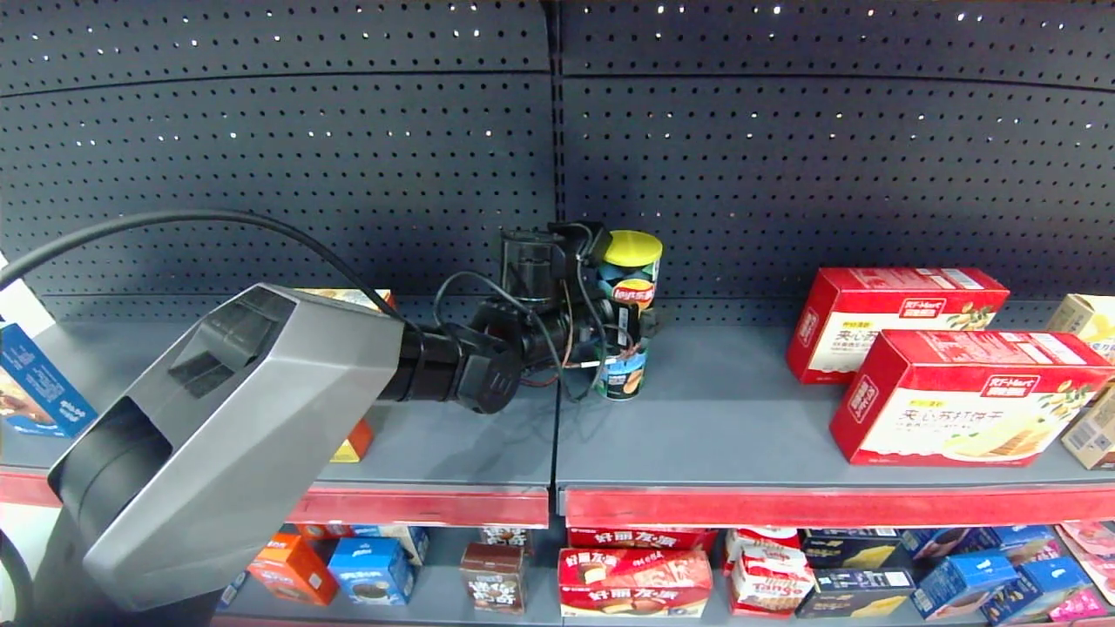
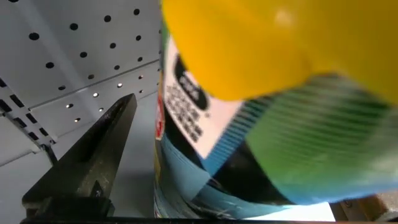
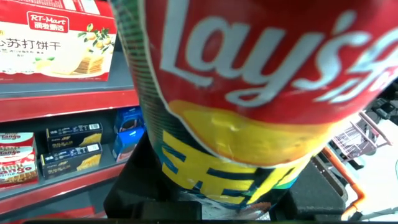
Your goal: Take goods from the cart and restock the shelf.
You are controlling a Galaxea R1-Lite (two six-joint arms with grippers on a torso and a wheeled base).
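Note:
A tall chips can (image 1: 629,279) with a yellow lid stands upright on the grey upper shelf (image 1: 723,418), near the pegboard back wall. My left gripper (image 1: 620,338) is around its middle, reaching in from the left. In the left wrist view one dark finger (image 2: 93,162) stands a little apart from the can (image 2: 261,155), so the jaws look open. A second chips can (image 3: 249,81), red with a yellow band, sits close to the right wrist camera, and my right gripper (image 3: 217,208) is shut on it in front of the shelves.
Two red biscuit boxes (image 1: 897,322) (image 1: 967,396) lie on the shelf to the right. An orange box (image 1: 353,440) sits behind my left arm and a blue box (image 1: 35,383) at far left. The lower shelf (image 1: 636,579) is packed with goods.

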